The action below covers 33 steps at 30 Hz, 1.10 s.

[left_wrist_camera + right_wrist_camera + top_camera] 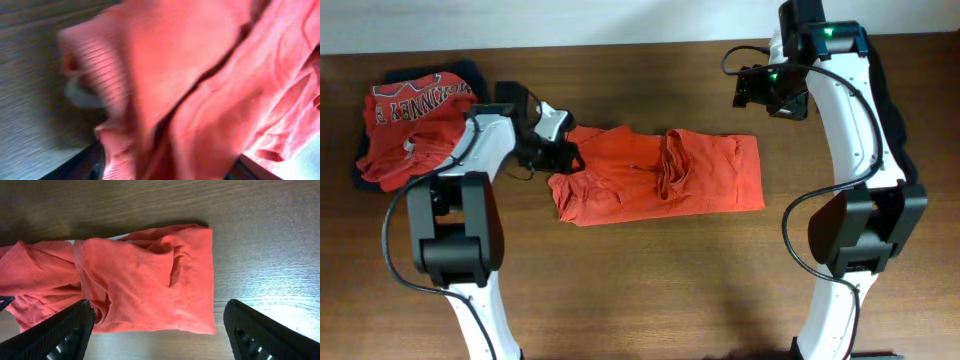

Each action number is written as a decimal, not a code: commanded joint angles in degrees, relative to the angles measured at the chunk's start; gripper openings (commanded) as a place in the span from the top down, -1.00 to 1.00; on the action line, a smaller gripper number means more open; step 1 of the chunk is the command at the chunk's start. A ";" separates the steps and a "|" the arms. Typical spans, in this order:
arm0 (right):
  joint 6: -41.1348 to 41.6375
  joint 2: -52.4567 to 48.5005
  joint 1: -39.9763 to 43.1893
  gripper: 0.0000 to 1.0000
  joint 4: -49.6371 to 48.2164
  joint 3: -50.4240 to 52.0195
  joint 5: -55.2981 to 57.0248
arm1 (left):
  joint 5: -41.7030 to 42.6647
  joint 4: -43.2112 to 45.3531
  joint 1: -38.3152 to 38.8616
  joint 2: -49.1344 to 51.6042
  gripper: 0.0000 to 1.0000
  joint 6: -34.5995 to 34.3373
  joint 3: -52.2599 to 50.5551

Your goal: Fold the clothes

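Clothes (660,175) on brown wood-grain table (650,290)

Your left gripper (555,140) sits low, wrist turned inward, and its jaws are too blurred and covered to judge. Your right gripper (159,307) hovers higher, pointing down. Both fingers (65,330) are spread wide with nothing between them.

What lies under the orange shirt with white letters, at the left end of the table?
Dark cloth shows past the edges of the lettered shirt at its far and left sides. The shirt covers the rest: one garment or several, unclear.
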<state>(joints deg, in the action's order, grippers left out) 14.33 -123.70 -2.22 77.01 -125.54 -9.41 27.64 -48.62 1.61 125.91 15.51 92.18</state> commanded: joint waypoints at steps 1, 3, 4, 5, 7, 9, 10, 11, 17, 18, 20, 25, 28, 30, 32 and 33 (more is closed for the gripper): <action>-0.59 1.22 0.00 -0.71 0.37 -0.85 -0.72 | 0.63 0.96 2.12 0.74 -0.32 0.63 -0.44; -0.59 1.22 0.00 -0.71 0.44 -0.85 -0.72 | 0.63 1.49 2.97 1.42 -0.23 0.63 -0.44; -0.59 1.22 0.00 -0.71 0.46 -0.85 -0.72 | 0.59 1.60 3.32 1.73 -0.17 0.63 -0.44; -0.59 1.22 0.00 -0.71 0.55 -0.85 -0.72 | 0.35 1.70 3.65 2.29 -0.07 0.63 -0.44; -0.61 1.22 0.00 -0.71 0.76 -0.85 -0.72 | -0.61 1.73 3.89 3.50 0.35 0.44 -0.44; -0.63 1.22 0.00 -0.71 0.94 -0.85 -0.70 | -1.38 1.62 3.63 4.13 0.60 0.07 -0.44; -0.63 1.22 0.00 -0.71 1.01 -0.85 -0.70 | -2.10 1.62 3.39 4.13 0.65 -0.85 -0.44; -0.63 1.22 0.00 -0.71 1.05 -0.85 -0.70 | -2.89 1.68 2.93 4.13 0.78 -1.86 -0.44; -0.63 1.22 0.00 -0.71 1.16 -0.85 -0.39 | -3.41 -1.18 -2.27 3.87 0.99 -6.91 1.70; -0.63 1.22 0.00 -0.71 1.25 -0.85 -0.26 | -3.37 -2.08 -3.06 3.76 0.99 -6.91 2.25; -0.61 1.20 0.00 -0.71 1.22 -0.79 -0.24 | -3.43 -4.96 -5.33 3.28 0.99 -6.88 4.15; -0.61 1.14 0.00 -0.71 1.25 -0.28 -0.28 | -1.29 -7.43 -8.24 1.09 0.99 -6.86 6.86; -0.61 1.09 -0.02 -0.49 1.25 1.16 -0.55 | 1.44 -7.69 -8.70 -0.90 0.99 -6.91 7.87; -0.61 1.09 -0.31 0.00 1.25 2.89 -1.40 | 1.92 -7.69 -8.50 -2.38 0.99 -6.91 8.41; -0.61 1.09 -0.87 0.64 0.81 5.22 -2.16 | 2.16 -7.65 -8.11 -3.98 0.99 -6.91 8.83; -0.61 1.09 -1.29 0.88 0.28 6.51 -2.67 | 2.16 -7.65 -7.82 -4.81 0.99 -6.93 9.07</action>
<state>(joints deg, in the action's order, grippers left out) 13.65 -123.68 -2.42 77.89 -122.21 -10.24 27.16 -56.31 -7.07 126.69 9.15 98.87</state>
